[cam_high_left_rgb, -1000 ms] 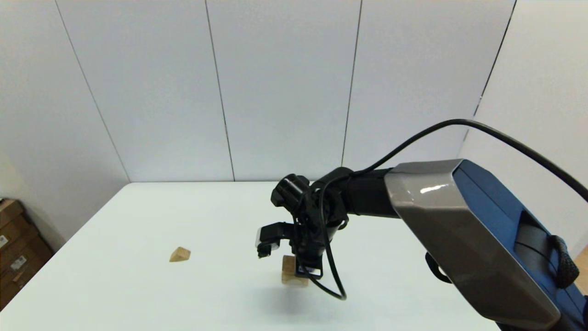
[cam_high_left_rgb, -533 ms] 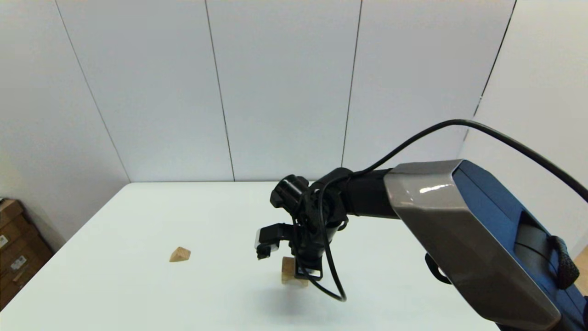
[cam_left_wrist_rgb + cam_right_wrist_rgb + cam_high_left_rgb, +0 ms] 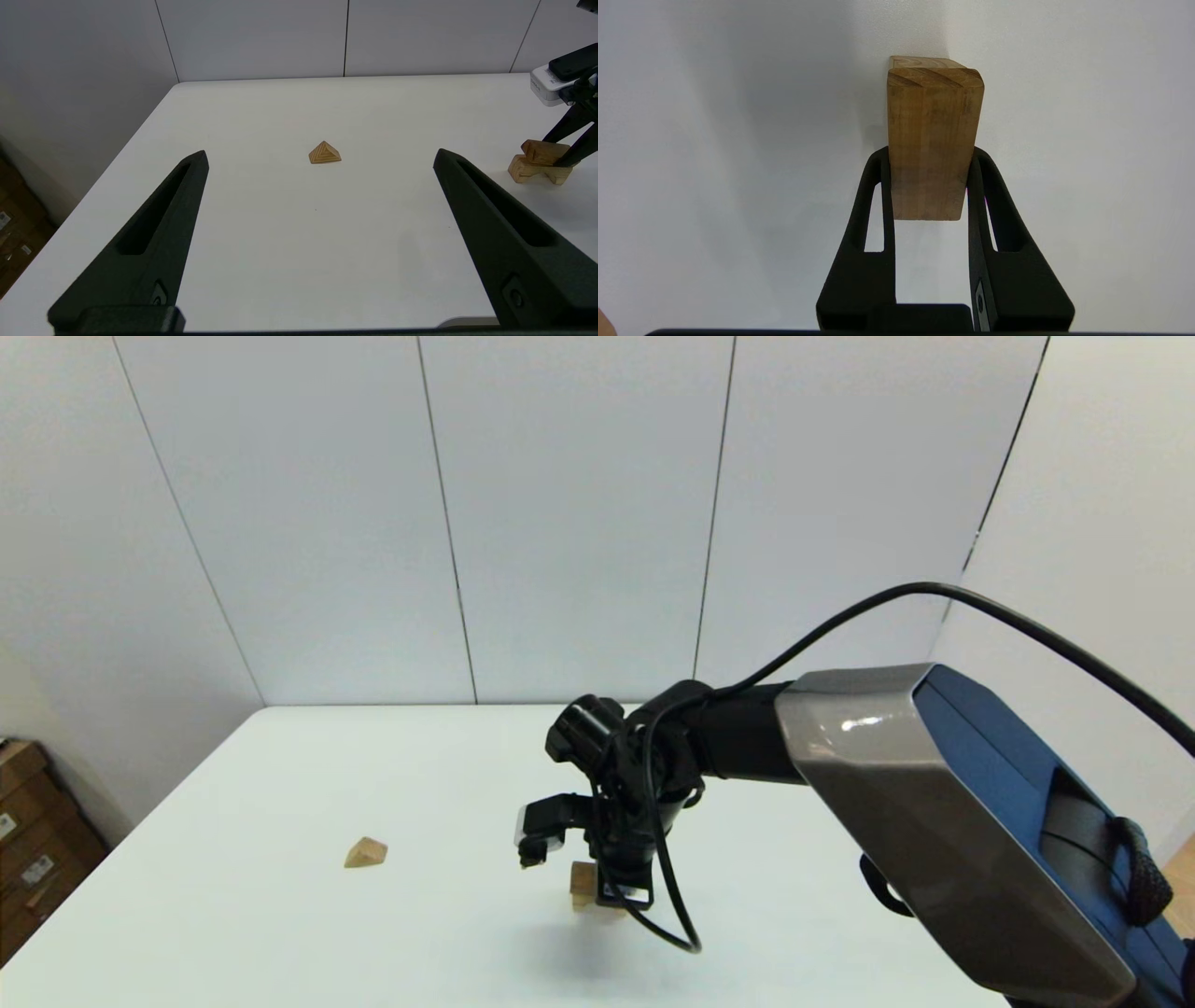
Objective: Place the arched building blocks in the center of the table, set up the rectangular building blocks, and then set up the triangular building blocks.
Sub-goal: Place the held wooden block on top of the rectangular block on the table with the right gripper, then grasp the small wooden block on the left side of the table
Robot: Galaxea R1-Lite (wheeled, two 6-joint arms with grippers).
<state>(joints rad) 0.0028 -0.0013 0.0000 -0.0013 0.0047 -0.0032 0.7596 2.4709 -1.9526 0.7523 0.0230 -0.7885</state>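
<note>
My right gripper (image 3: pixel 611 892) points down over the middle of the table (image 3: pixel 280 784), shut on the rectangular block (image 3: pixel 931 140), a darker brown slab held by its long sides. The left wrist view shows that slab (image 3: pixel 544 151) lying on top of the pale arched block (image 3: pixel 537 171), whose hollow faces the table. In the right wrist view only a sliver of the arched block (image 3: pixel 920 60) shows beyond the slab. The triangular block (image 3: pixel 365 852) lies alone on the left half of the table. My left gripper (image 3: pixel 320 152) is open, at the near left, facing the triangular block (image 3: pixel 324 153).
Cardboard boxes (image 3: pixel 33 840) stand on the floor beyond the table's left edge. Grey wall panels close off the far side. A black cable (image 3: pixel 667 905) loops down from the right wrist beside the stacked blocks.
The right arm has crept slightly to the left with the slab in its grip, so less of the blocks shows below the wrist. The triangular block has not moved.
</note>
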